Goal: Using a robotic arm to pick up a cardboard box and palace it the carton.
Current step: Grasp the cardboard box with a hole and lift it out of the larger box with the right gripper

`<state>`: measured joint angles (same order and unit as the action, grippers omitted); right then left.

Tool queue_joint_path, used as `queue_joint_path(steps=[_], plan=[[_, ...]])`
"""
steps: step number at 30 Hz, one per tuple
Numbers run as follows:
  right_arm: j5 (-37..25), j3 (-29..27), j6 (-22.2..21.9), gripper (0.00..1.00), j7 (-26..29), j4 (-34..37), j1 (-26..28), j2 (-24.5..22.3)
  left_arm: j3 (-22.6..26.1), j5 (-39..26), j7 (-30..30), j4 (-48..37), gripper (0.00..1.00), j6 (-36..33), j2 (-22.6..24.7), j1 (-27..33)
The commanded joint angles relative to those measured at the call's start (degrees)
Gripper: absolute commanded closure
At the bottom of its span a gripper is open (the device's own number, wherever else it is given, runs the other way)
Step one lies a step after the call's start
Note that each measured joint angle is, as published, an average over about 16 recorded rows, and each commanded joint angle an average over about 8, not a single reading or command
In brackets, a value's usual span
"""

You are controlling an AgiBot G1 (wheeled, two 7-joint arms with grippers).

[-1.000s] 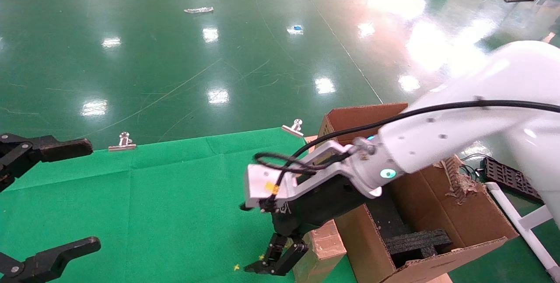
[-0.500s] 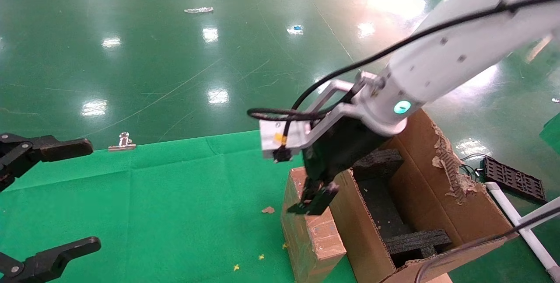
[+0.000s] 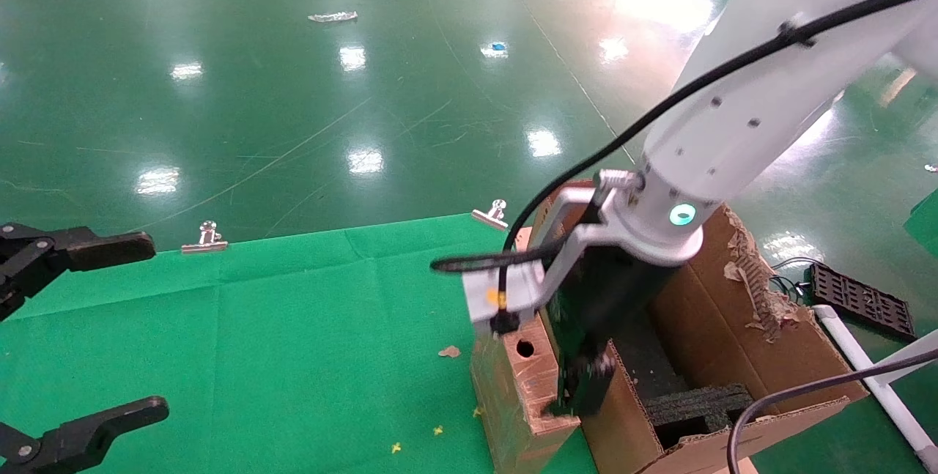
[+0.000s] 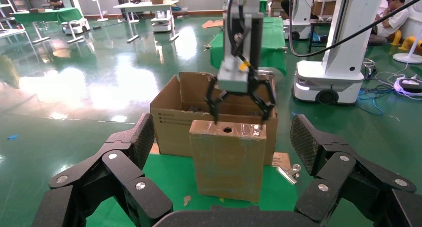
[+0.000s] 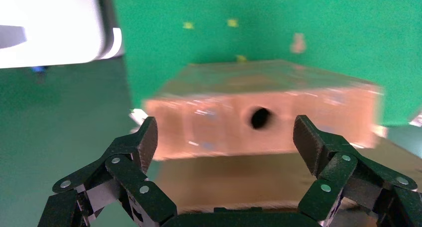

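The cardboard box (image 3: 522,393) stands on edge on the green cloth, its narrow holed face up, right against the carton (image 3: 733,327). My right gripper (image 3: 579,393) on the white arm points down over the box's top at the carton side. In the right wrist view the right gripper (image 5: 226,132) is open, its fingers spread wide with the holed face of the cardboard box (image 5: 308,112) just beyond them. The left wrist view shows the cardboard box (image 4: 226,162) in front of the carton (image 4: 171,122). My left gripper (image 3: 155,325) is parked open at the far left.
Black foam inserts (image 3: 696,404) sit inside the carton, and its right flap (image 3: 755,283) is torn. Binder clips (image 3: 495,215) (image 3: 207,236) hold the cloth's far edge. A cardboard scrap (image 3: 448,351) lies on the cloth. A black tray (image 3: 857,298) and a white pipe frame (image 3: 872,371) stand at the right.
My right gripper rose from low beside the box on the cloth side, passed over it, and has come down over the box's top by the carton. The left arm has not moved.
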<state>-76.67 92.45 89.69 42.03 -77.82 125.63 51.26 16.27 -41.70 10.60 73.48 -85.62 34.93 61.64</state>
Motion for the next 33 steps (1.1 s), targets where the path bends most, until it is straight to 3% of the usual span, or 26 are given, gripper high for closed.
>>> queue_joint_path(steps=[1, 18, 21, 28, 33], plan=[[1.76, 2.11, -0.19, 0.0, 0.22, 0.07, 0.09, 0.47, 0.01, 0.01, 0.0, 0.0, 0.0, 0.0, 0.0, 0.0], [4.35, 7.35, -2.46, 0.0, 3.67, 0.23, 4.81, 1.67, 0.08, 0.05, -0.04, 0.0, 0.0, 0.03, -0.03, 0.02], [3.42, 7.85, -3.6, 0.0, 8.89, 0.54, 6.03, 1.13, 0.09, 0.06, -0.04, 0.0, 0.0, 0.04, -0.04, 0.02], [3.89, 9.46, -6.74, 0.0, 30.12, 2.04, 5.65, -0.34, 0.12, 0.08, -0.06, 0.0, 0.0, 0.05, -0.05, 0.02], [6.74, 10.24, -7.51, 0.0, 38.98, 4.91, 3.49, -1.05, 0.14, 0.09, -0.07, 0.0, 0.0, 0.06, -0.06, 0.03]])
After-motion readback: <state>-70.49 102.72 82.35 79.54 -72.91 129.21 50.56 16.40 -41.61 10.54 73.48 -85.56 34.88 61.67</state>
